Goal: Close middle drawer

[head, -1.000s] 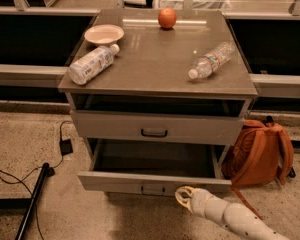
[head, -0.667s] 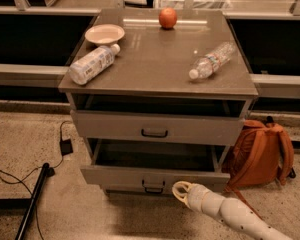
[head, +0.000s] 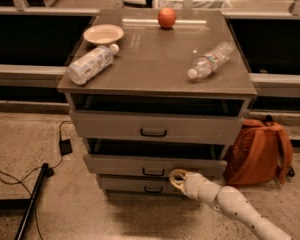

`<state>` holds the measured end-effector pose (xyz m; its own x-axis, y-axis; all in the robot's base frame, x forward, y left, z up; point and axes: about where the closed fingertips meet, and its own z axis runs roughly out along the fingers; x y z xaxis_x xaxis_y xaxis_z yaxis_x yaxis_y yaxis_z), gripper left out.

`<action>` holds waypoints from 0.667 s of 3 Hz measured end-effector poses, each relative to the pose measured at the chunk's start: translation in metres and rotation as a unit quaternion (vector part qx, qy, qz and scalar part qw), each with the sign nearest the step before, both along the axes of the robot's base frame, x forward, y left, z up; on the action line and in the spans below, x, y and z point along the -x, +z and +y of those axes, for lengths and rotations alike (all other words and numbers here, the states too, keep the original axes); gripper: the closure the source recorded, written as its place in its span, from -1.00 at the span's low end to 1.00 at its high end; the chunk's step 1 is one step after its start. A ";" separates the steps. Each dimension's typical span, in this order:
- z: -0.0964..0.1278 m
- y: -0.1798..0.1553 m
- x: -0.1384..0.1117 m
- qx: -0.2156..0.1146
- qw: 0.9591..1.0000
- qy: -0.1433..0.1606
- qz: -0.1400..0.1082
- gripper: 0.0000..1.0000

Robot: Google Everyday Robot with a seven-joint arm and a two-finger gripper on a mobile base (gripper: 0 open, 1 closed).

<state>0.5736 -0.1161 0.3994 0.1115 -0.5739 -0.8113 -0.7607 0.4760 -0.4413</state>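
- Middle drawer [head: 115, 165]: second of three in the grey cabinet; its front stands slightly out from the cabinet, forward of the bottom drawer [head: 122, 184], with a dark gap above it; dark loop handle [head: 153, 172] at the centre of the front.
- Gripper [head: 178, 179]: low in front of the cabinet, at the lower edge of the middle drawer's front, just right of the handle; it appears to rest against the front; it is closed.
- Arm [head: 230, 204]: white; it enters from the lower right corner and slopes up leftward to the gripper.
- Top drawer [head: 105, 125]: taller front; partly pulled out, with a dark opening above it.
- Counter [head: 155, 59]: carries a pale plate [head: 103, 34] at rear left; a white bottle [head: 90, 64] lying just beside the plate; a clear bottle [head: 210, 60] lying at right; an orange fruit [head: 166, 18] at rear centre.
- Floor: an orange backpack [head: 257, 151] stands beside the cabinet's right side; a black cable [head: 5, 171] lies at left.
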 end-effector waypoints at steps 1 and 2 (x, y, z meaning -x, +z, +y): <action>-0.001 0.018 -0.036 -0.017 0.999 0.003 -0.033 1.00; 0.003 0.026 -0.044 -0.023 0.998 0.019 -0.052 1.00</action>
